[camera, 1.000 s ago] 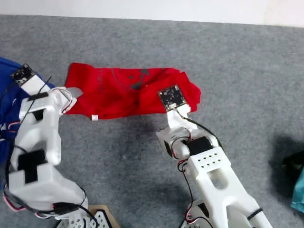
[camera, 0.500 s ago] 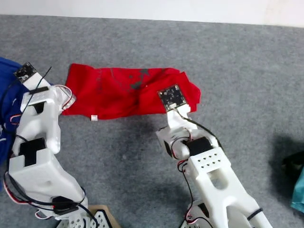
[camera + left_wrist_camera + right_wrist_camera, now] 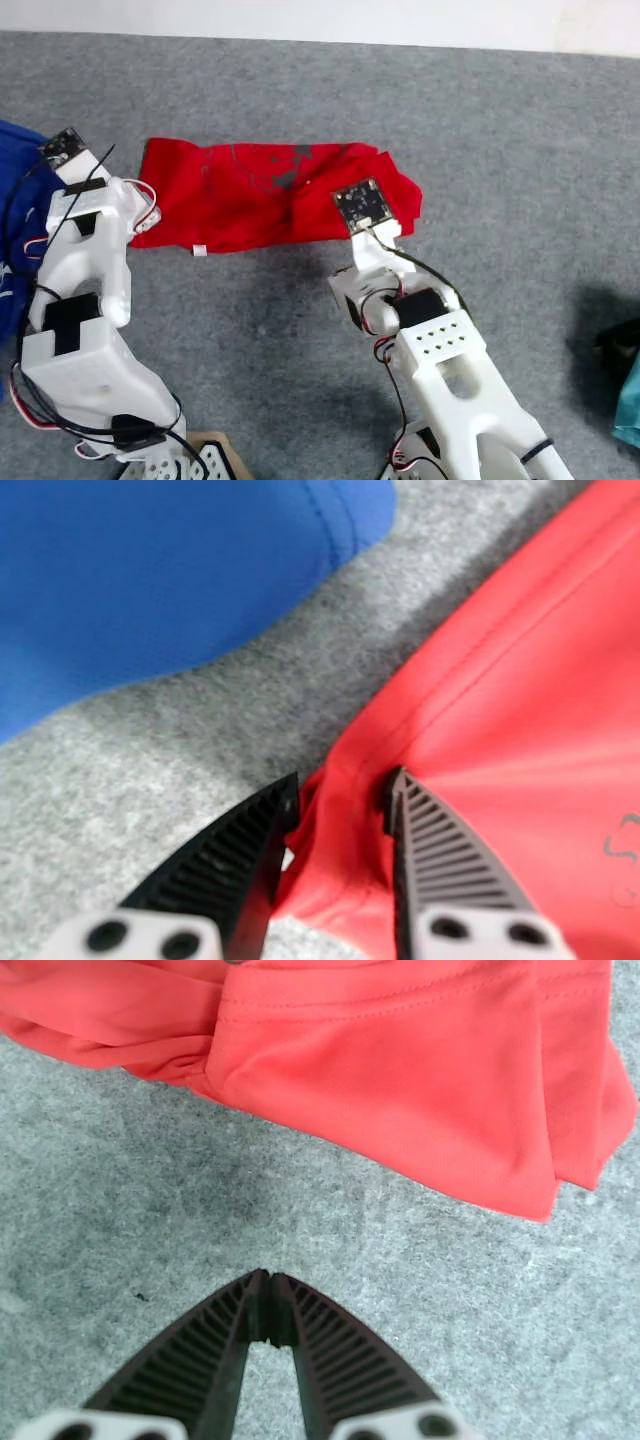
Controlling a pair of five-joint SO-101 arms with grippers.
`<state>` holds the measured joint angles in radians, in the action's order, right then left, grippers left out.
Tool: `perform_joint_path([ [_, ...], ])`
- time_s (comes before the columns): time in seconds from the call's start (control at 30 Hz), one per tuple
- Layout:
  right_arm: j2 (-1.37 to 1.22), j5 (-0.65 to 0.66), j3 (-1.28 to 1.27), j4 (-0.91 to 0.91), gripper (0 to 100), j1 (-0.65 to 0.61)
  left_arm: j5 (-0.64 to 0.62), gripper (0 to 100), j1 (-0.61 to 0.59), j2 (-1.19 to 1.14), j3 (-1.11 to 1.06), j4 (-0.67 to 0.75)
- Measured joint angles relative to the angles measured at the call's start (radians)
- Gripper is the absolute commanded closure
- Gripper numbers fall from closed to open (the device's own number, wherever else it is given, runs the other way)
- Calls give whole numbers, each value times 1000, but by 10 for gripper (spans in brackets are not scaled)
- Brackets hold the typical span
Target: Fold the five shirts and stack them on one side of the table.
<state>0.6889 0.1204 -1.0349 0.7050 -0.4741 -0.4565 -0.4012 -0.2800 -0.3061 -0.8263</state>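
left claw (image 3: 343,780) pinching red shirt (image 3: 520,700) edge

We are reading no text, number or brand anywhere: the dark print (image 3: 268,170) on the red shirt (image 3: 230,210) is too small for us to tell, and the white tag (image 3: 199,248) at that shirt's near hem is showing us nothing legible.

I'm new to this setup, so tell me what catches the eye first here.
The red shirt lies rumpled across the middle of the grey table. The left gripper pinches a fold at one end, close to a blue shirt. The right gripper is shut over bare table just short of the red shirt's hem.
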Motion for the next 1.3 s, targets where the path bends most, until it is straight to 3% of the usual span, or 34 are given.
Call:
perform_joint_path([
  [0.07,0,0,0,0,985,0,0,999,14,3,0,0],
  [0.33,14,0,-41,0,990,0,31,994,75,5,87,-11],
  [0.53,15,-5,-41,14,990,32,32,994,190,5,226,-78],
  [0.93,201,-265,-100,14,990,381,34,993,600,5,470,-130],
  [1.3,497,-275,-261,14,986,411,34,993,907,-14,514,-83],
])
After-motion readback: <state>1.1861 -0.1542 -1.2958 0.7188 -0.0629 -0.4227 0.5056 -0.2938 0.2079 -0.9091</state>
